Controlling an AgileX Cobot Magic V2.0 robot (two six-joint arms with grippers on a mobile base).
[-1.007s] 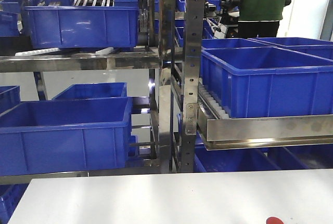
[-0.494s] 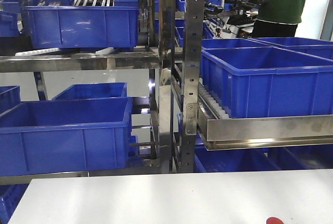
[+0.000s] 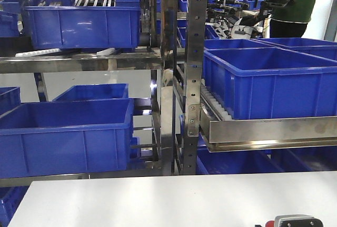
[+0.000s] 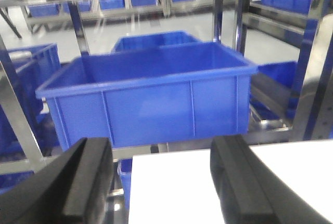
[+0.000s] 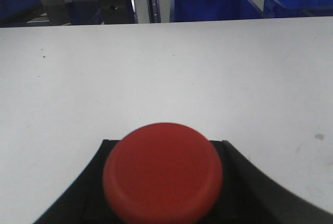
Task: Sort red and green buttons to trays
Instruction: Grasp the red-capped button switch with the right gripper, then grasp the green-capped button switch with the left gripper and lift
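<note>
The red button fills the lower middle of the right wrist view. My right gripper is shut on it, with a black finger on each side of the cap, above the white table. My left gripper is open and empty, well short of and facing the table's far left corner. In the front view a grey part of the right arm with a bit of red beside it shows at the bottom edge. The green button and both trays are out of view.
Steel racks with deep blue crates stand just beyond the table's far edge. One large blue crate sits straight ahead of the left gripper. A person in green stands behind the racks at the back right.
In the front view the red cap at the bottom edge has given way to a grey arm part risen into view. The person in green has moved right.
</note>
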